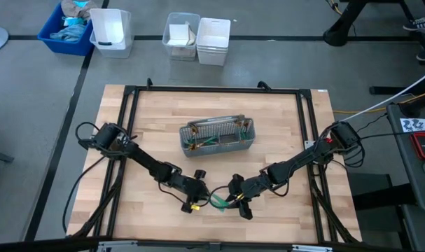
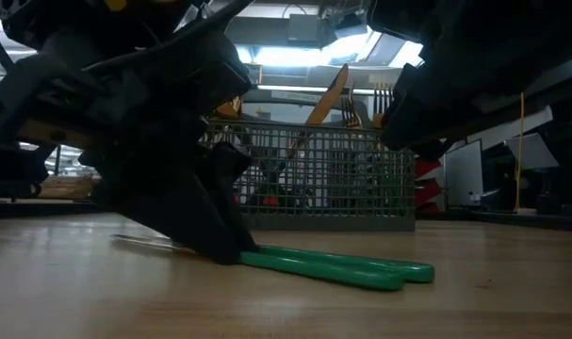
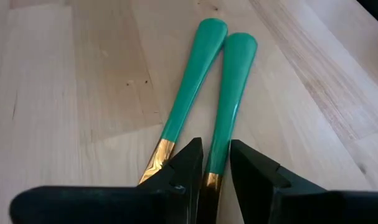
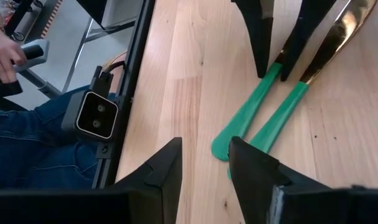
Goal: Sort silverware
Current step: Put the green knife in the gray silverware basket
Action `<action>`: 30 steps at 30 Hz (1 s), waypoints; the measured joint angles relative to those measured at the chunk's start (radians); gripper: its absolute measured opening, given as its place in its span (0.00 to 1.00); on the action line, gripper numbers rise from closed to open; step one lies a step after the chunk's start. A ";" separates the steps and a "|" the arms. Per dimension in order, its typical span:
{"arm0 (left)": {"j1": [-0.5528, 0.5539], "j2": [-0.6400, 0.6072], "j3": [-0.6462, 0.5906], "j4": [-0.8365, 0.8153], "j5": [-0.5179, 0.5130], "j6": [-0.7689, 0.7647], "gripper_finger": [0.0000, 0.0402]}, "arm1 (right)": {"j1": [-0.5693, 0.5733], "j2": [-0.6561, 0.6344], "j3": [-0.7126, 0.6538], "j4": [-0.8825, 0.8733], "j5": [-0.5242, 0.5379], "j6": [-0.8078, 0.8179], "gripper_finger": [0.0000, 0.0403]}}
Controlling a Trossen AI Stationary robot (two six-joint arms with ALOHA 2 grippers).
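Note:
Two pieces of silverware with teal handles lie side by side on the table near its near edge [image 1: 219, 201] [image 2: 342, 266] [image 3: 198, 81]; one shows a gold knife blade [image 4: 338, 31]. My left gripper [image 3: 217, 165] [image 1: 195, 196] is down on them at the gold-neck end, shut on one piece. My right gripper [image 4: 204, 165] [image 1: 237, 199] is open and hovers just past the handles' free ends [image 4: 223, 146], touching nothing. The grey mesh caddy [image 1: 218, 136] [image 2: 314, 179] stands mid-table with several forks, knives and spoons upright in it. My left gripper pinches one teal-handled piece between its two fingers [image 3: 189, 168] at the thin end of the handle, where teal meets gold [image 3: 215, 163] [image 4: 274, 70]. The fingers slant down from above and stand across the handle. The piece lies flat on the table, and its neighbour lies just outside one finger.
Black frame rails [image 1: 128, 126] run along the table's edges. The low camera's mount [image 4: 94, 118] sits at the near edge. A person's hand [image 4: 2, 56] and leg in jeans [image 4: 33, 137] show beyond it. White and blue bins [image 1: 198, 38] stand past the far edge.

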 joint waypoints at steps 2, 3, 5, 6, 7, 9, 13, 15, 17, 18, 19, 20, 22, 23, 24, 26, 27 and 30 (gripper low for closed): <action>0.000 0.014 0.000 0.003 -0.002 0.004 0.19 | 0.000 0.000 0.000 -0.002 0.000 0.000 0.33; 0.000 0.018 0.000 0.003 -0.002 0.004 0.19 | 0.000 0.000 0.000 -0.002 0.000 0.000 0.33; 0.000 0.025 0.000 0.003 -0.009 -0.003 0.18 | 0.000 0.000 0.000 -0.002 0.000 0.000 0.33; 0.000 0.025 0.000 0.003 -0.019 -0.009 0.17 | -0.001 0.000 0.000 -0.002 0.001 0.000 0.33; -0.001 0.026 0.000 0.003 -0.031 -0.017 0.15 | -0.001 0.000 0.000 -0.002 0.009 -0.002 0.33; 0.002 0.027 0.000 0.007 -0.055 -0.033 0.13 | 0.000 0.000 0.000 -0.002 0.044 -0.013 0.33; 0.022 0.027 -0.001 0.022 -0.050 -0.076 0.07 | -0.001 0.000 0.000 -0.002 0.088 -0.057 0.33; 0.033 0.029 -0.001 0.027 -0.046 -0.095 0.06 | 0.000 0.000 0.000 -0.001 0.102 -0.079 0.33; 0.045 0.030 -0.001 0.032 -0.046 -0.113 0.07 | 0.000 0.000 0.000 -0.002 0.106 -0.099 0.33; 0.050 0.030 -0.001 0.038 -0.046 -0.117 0.07 | 0.000 0.000 0.000 -0.002 0.106 -0.107 0.33; 0.055 0.031 -0.001 0.049 -0.048 -0.125 0.08 | 0.000 0.000 0.000 -0.002 0.107 -0.111 0.33; 0.061 0.031 -0.002 0.062 -0.050 -0.127 0.09 | 0.000 0.000 0.000 -0.003 0.112 -0.112 0.33; 0.072 0.033 -0.003 0.084 -0.059 -0.131 0.10 | 0.000 0.000 0.000 -0.010 0.126 -0.112 0.33; 0.078 0.033 -0.003 0.094 -0.064 -0.132 0.10 | 0.000 0.000 0.000 -0.021 0.132 -0.112 0.33; 0.084 0.034 -0.003 0.102 -0.069 -0.132 0.11 | 0.000 0.000 0.000 -0.033 0.135 -0.112 0.33; 0.097 0.034 -0.003 0.107 -0.080 -0.138 0.11 | 0.000 0.000 0.000 -0.067 0.149 -0.108 0.33; 0.104 0.034 -0.003 0.107 -0.085 -0.153 0.11 | 0.000 0.000 0.000 -0.084 0.155 -0.108 0.33; 0.125 0.034 -0.003 0.109 -0.087 -0.186 0.11 | 0.000 0.000 0.000 -0.130 0.167 -0.107 0.33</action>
